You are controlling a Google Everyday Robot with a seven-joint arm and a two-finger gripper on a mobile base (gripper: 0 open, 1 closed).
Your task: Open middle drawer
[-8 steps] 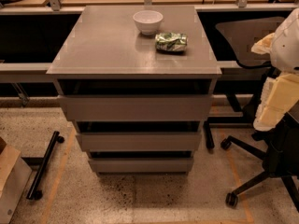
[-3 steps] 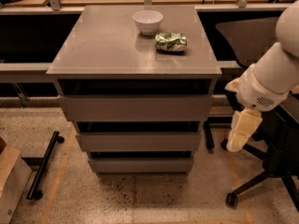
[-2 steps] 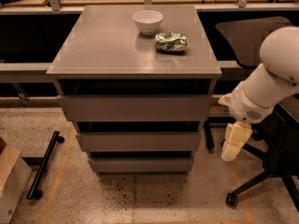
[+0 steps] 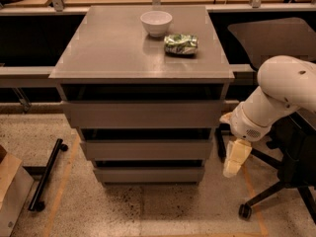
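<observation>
Well, the robot's cream-coloured two-finger gripper (image 4: 236, 158) hangs pointing down to the right of the grey three-drawer cabinet (image 4: 140, 73). It is just beside the cabinet's right flank, level with the lower fronts and touching nothing. Whether it is open or closed I cannot tell from here. My guess is that the white arm (image 4: 286, 85) holds it off to the side so it can swing round to the front without knocking the overhanging top.

The wide, plain grey handleless middle drawer (image 4: 147, 149) sits second in the stack, between the taller top drawer (image 4: 143, 114) and the narrow bottom drawer (image 4: 148, 174). It looks shut to me. Its long axis runs left to right and its face looks toward the near side, so it should slide out toward me. With no handle, the dark gap above its front edge (the only purchase I can see) is probably where a pull has to start.

On the cabinet's top, toward the far edge, a small white bowl (image 4: 156, 22) and a green drink can (image 4: 181, 44) lie side by side without touching, well clear of the work. A black office chair (image 4: 269, 36) stands at the right by the arm, near enough that it may crowd it.
</observation>
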